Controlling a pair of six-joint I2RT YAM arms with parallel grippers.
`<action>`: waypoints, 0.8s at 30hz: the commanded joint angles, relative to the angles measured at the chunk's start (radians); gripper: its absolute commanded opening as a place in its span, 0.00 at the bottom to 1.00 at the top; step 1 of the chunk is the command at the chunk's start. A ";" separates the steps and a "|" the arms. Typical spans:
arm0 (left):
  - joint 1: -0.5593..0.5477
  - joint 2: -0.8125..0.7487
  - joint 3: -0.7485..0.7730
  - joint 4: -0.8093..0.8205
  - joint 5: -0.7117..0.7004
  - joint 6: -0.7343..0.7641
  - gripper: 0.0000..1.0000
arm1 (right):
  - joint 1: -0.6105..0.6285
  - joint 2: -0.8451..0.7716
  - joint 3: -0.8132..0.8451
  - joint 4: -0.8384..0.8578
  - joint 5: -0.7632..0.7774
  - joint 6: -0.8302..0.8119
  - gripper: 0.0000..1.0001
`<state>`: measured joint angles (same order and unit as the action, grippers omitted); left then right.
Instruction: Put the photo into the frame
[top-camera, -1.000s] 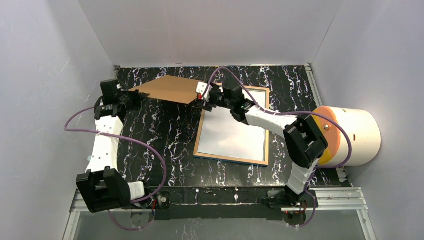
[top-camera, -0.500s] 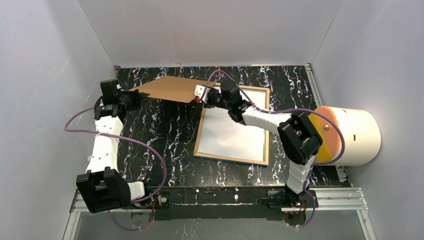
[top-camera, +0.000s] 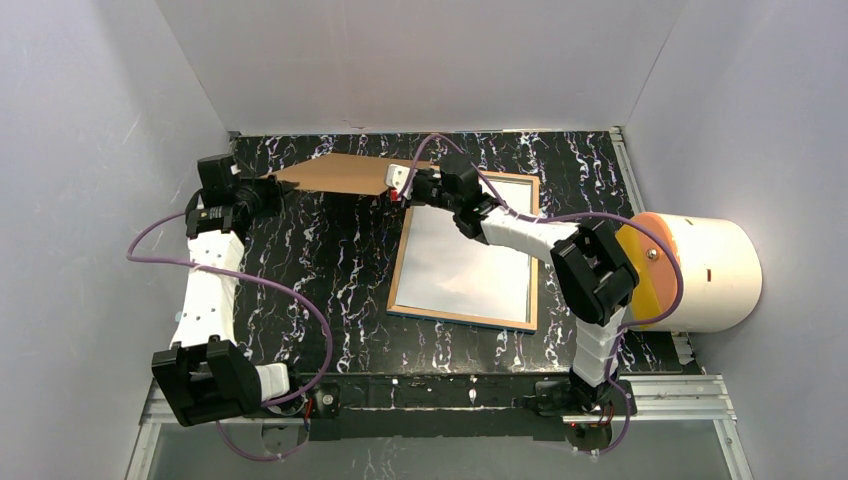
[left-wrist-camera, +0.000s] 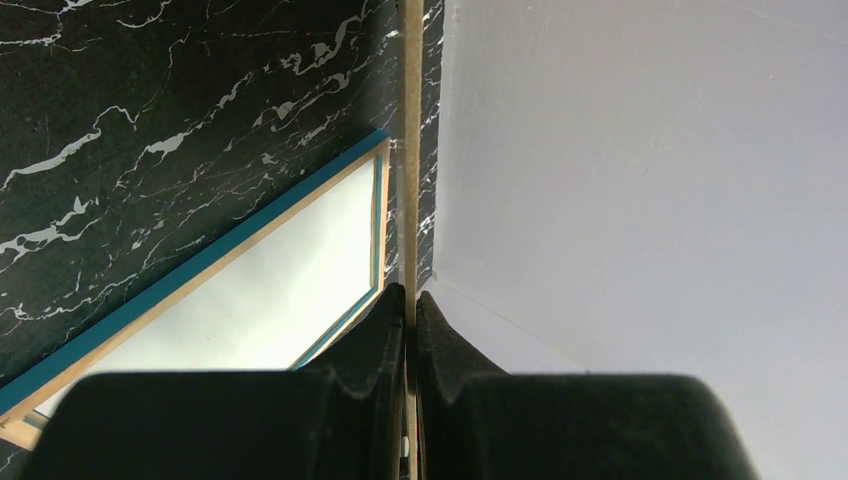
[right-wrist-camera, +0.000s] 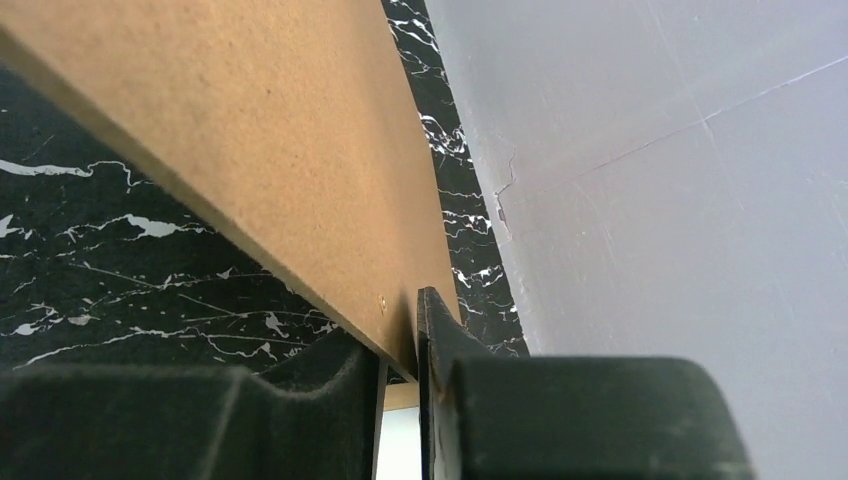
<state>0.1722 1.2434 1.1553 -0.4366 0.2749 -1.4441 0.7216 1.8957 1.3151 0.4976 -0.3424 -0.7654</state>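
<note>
Right of centre on the counter (top-camera: 330, 280): frame (top-camera: 460, 319) lies flat, wood-coloured side up, a thin blue line showing along its near-left outer edge. The panel inside the rim is pale. Cannot tell whether that is glass or paper.

Far right edge of the counter: white roll (top-camera: 715, 265) on its side, orange end facing left, just beside the right arm's elbow.

Far left: left fingers (top-camera: 266, 188) are pressed together on the left corner of a thin brown board (top-camera: 335, 172). The left wrist view shows both pads flat against the board's faces with no gap, and the frame on the counter beyond them.

Far centre: right fingers (top-camera: 397, 184) straddle the board's right edge, one finger on each face, nearly closed. In the right wrist view the upper finger sits against the brown face. Cannot tell whether the lower one is touching, so a firm clamp is not confirmed.

The board hangs between the two sets of fingers, off the counter, with its shadow below it. It is left of the frame. The frame's far-left corner lies just below and near the right fingers, well apart from the left fingers.
</note>
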 joint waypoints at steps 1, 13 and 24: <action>-0.009 -0.036 0.051 0.013 0.045 -0.026 0.00 | -0.003 0.001 0.057 0.040 -0.016 0.005 0.19; -0.013 -0.037 0.079 0.077 0.056 -0.008 0.16 | -0.002 -0.029 0.071 0.044 0.015 -0.003 0.01; -0.014 -0.048 0.160 0.157 0.050 0.071 0.73 | 0.003 -0.090 0.140 0.095 0.045 0.004 0.01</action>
<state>0.1612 1.2285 1.2583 -0.3130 0.3115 -1.4208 0.7219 1.8999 1.3746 0.4717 -0.3225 -0.7933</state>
